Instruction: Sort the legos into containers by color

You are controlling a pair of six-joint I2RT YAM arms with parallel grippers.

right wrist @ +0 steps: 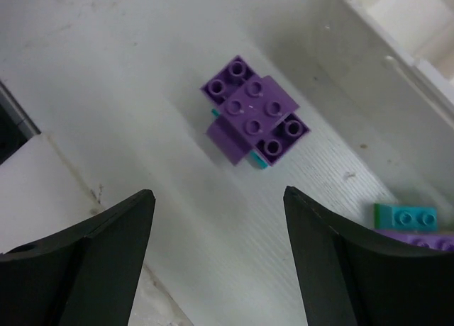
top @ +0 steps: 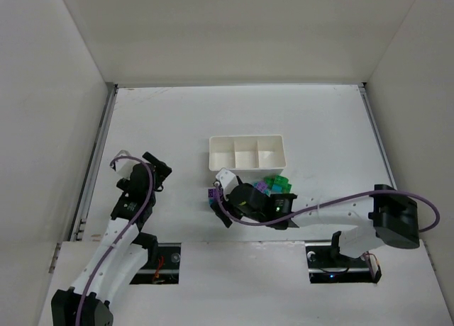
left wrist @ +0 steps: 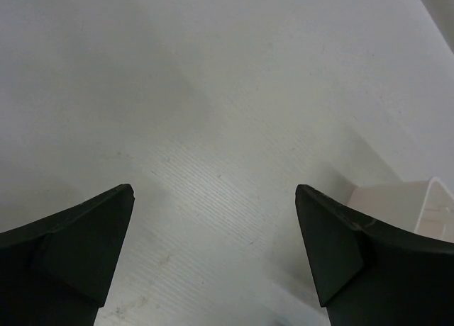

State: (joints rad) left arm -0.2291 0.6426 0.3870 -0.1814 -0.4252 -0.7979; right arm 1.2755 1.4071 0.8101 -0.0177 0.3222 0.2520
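A small purple stack (right wrist: 254,117) with a cyan brick under it lies on the table ahead of my open right gripper (right wrist: 218,195); the top view shows it (top: 212,196) left of that gripper (top: 225,198). More bricks, green, cyan and purple (top: 275,186), lie heaped right of the gripper, below the white three-compartment tray (top: 247,150). A cyan brick (right wrist: 406,217) shows at the right wrist view's right edge, and the tray wall (right wrist: 383,28) at its top right. My left gripper (top: 159,171) is open and empty (left wrist: 213,191) over bare table far left of the tray; the tray corner (left wrist: 397,205) shows at its right.
White walls enclose the table on three sides. A metal rail (top: 96,156) runs along the left edge. The right arm's purple cable (top: 340,202) arcs over the table's near right part.
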